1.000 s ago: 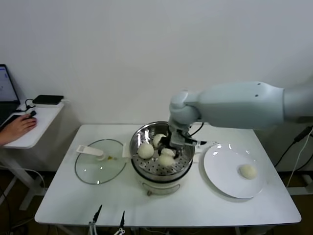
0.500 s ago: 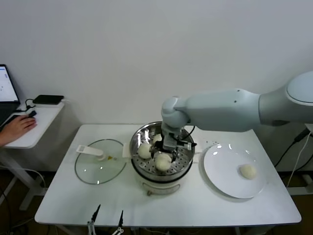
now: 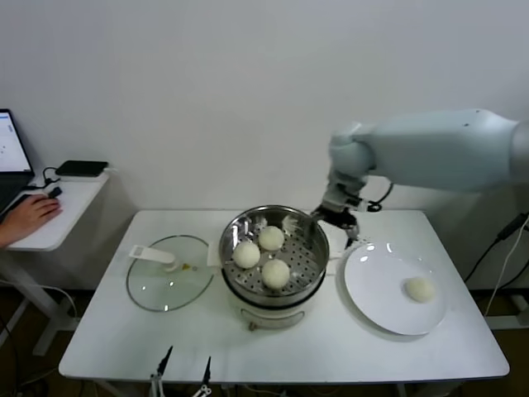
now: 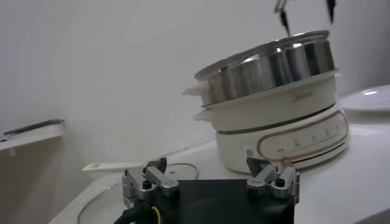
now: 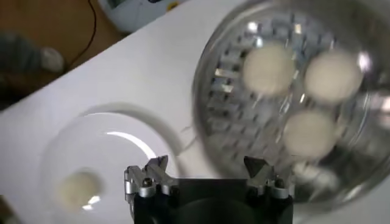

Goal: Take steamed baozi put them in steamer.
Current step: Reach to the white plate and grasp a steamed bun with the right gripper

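The steamer (image 3: 307,266) stands mid-table and holds three baozi (image 3: 246,254), (image 3: 271,237), (image 3: 275,273) on its perforated tray. A fourth baozi (image 3: 419,289) lies on the white plate (image 3: 376,285) to the right. My right gripper (image 3: 339,220) is open and empty, raised above the gap between the steamer's right rim and the plate. In the right wrist view the gripper (image 5: 207,167) hangs over the steamer (image 5: 231,115) with its three baozi (image 5: 268,69) and the plate's baozi (image 5: 78,187). My left gripper (image 4: 210,173) is open and empty, parked low at the table's front edge.
A round glass lid with a white handle (image 3: 169,273) lies flat to the left of the steamer. A side table at far left (image 3: 58,207) holds a phone and a person's hand. The wall is close behind the table.
My right gripper let go of the third baozi in the steamer, rose out of the pot and moved right to its rim by the plate. The left arm has not moved.
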Tool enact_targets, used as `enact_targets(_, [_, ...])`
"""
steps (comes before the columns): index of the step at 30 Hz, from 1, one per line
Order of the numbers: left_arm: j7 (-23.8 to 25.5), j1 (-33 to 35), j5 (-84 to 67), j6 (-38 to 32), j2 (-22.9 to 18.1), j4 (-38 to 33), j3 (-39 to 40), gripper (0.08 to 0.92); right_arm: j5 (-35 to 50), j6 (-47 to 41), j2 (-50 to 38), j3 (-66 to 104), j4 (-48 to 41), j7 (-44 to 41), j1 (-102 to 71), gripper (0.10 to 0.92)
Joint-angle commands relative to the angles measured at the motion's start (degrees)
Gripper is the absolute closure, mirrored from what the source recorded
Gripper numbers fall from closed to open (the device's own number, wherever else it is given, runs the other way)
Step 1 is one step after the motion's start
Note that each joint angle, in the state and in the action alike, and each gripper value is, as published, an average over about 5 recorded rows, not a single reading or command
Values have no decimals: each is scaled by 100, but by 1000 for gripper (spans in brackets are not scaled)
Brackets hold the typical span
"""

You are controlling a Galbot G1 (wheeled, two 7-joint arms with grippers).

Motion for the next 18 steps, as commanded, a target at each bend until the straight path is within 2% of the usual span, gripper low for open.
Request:
enact_targets(1, [24,0,16,14,-11,-7,14,177,112,-1126,-1553,-577,-761,-474,-218,203])
enact_targets(10, [49,26,58,-9,-7,21,-73,177,-559,-1522,-2489,326,-1193,-243,-1537,203])
enact_targets(18, [57,47,109,-24,0,66,-98,177,-1103,-1539,-2863,1180,-1362,-113,-2629,203])
